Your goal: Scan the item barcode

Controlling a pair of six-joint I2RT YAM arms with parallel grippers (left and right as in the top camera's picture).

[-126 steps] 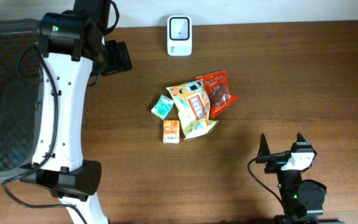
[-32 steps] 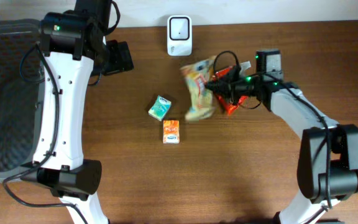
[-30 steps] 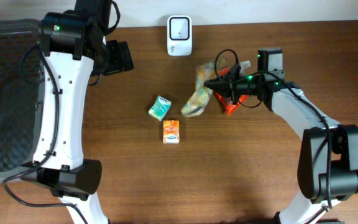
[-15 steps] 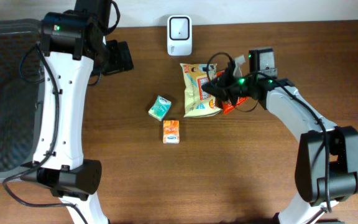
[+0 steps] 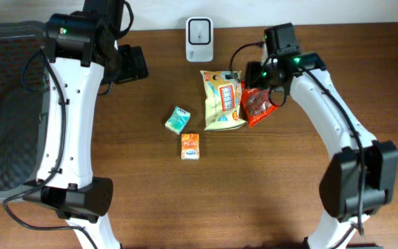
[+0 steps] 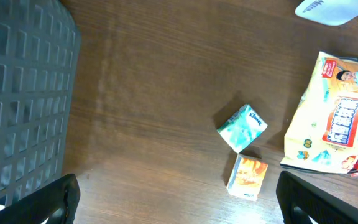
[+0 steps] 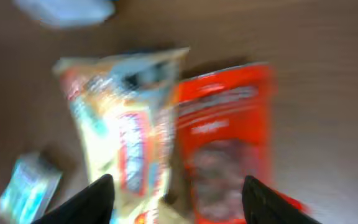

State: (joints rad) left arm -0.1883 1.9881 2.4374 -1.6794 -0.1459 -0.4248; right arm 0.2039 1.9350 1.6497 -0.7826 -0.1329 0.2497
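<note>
Open counter [image 5: 268,194] runs along the front and the right side. At the centre the yellow bag [image 5: 222,100] and red bag [image 5: 257,105] touch, leaving no gap between them. The teal pack [image 5: 179,120] and orange box [image 5: 191,146] sit just left of them across a narrow lane. The scanner [image 5: 199,39] stands close behind the yellow bag. The basket [image 5: 5,104] walls off the left edge.

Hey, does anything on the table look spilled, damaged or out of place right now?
Nothing looks spilled or torn. The yellow snack bag lies flat against the red bag, and the teal tissue pack sits askew near the orange box. It is only a loose scatter.
</note>
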